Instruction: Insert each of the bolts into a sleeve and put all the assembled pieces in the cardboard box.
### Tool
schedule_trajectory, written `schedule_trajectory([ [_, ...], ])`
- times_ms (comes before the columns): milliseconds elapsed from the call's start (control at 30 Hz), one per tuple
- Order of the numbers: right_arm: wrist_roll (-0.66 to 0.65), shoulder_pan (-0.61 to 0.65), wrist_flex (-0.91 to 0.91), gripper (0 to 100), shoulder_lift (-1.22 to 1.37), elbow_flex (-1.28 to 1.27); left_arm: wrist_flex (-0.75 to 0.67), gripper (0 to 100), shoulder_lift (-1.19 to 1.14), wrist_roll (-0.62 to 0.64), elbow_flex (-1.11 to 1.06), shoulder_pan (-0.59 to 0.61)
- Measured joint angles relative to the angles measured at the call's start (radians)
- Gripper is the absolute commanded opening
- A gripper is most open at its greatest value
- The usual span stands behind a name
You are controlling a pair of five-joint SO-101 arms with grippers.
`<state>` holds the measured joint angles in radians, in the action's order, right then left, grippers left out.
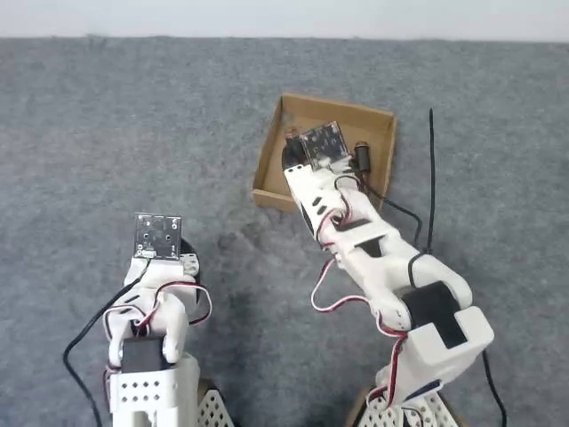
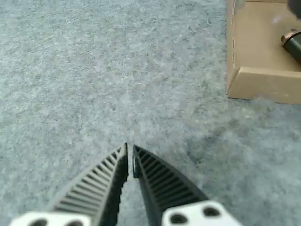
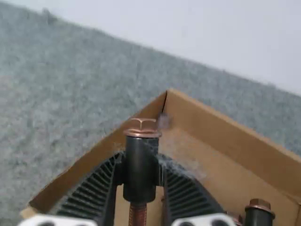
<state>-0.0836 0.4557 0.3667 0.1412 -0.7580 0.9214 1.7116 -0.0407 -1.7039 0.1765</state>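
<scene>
My right gripper is shut on an assembled piece: a black sleeve with a copper bolt through it, head up, held over the cardboard box. In the high view the right gripper hangs above the box, and another assembled piece lies inside near the box's right wall. That piece also shows in the box as a second assembled piece and as a dark piece. My left gripper is shut on nothing, low over the grey carpet, left of the box.
Grey carpet covers the table, with a white wall at the far edge. A black cable runs along the right of the box. The left arm's base and the right arm's base stand at the near edge.
</scene>
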Motion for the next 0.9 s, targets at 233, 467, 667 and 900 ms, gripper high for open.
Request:
schedule_trajectory([
  [233, 0.000, -0.002, -0.275, 0.7, 0.000, 0.138, 0.000, 1, 0.000, 0.000, 0.000, 0.000],
  [467, 0.000, -0.006, -0.310, 0.7, 0.144, 0.276, 0.000, 1, 0.000, 0.000, 0.000, 0.000],
  [667, 0.000, -0.026, -0.315, 0.9, 0.239, 0.338, 0.000, 1, 0.000, 0.000, 0.000, 0.000],
  [900, 0.000, -0.025, -0.566, 1.1, 0.238, 0.417, 0.000, 1, 0.000, 0.000, 0.000, 0.000],
])
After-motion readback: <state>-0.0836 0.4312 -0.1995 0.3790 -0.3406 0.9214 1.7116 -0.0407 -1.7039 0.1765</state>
